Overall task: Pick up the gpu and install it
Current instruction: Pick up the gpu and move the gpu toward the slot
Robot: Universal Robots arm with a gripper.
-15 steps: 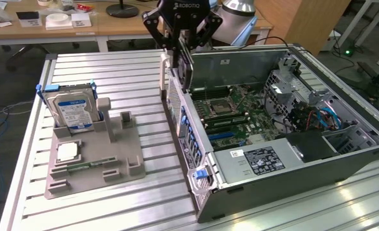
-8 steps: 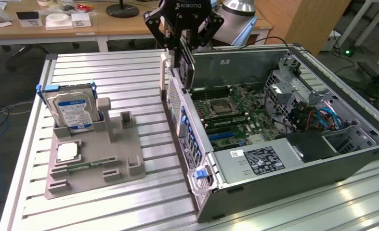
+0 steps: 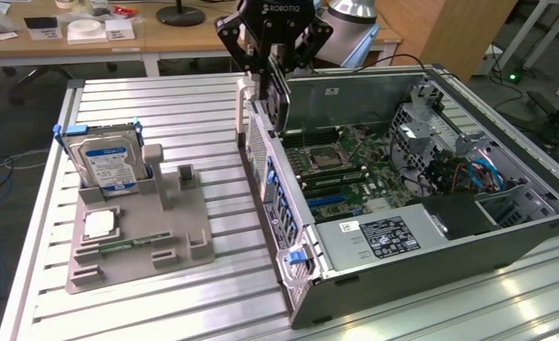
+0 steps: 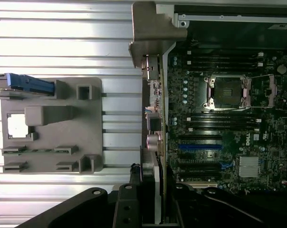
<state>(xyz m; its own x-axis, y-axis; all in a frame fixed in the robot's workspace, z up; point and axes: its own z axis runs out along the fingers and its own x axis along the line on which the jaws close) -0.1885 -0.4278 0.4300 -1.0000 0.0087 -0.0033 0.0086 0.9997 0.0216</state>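
One card, the gpu [image 3: 281, 99], hangs edge-down, pinched in the pincer [image 3: 277, 67] above the rear wall of the open computer case [image 3: 431, 263], probably so its bracket end meets the motherboard [image 3: 355, 177] slots squarely.

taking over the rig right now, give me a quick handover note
Gripper: jaws shut on the gpu, card held upright.
Where: the gpu hangs at the rear wall of the open computer case, above the motherboard.
Done: gpu picked up, off the table.
Left: card not yet seated in a motherboard slot.
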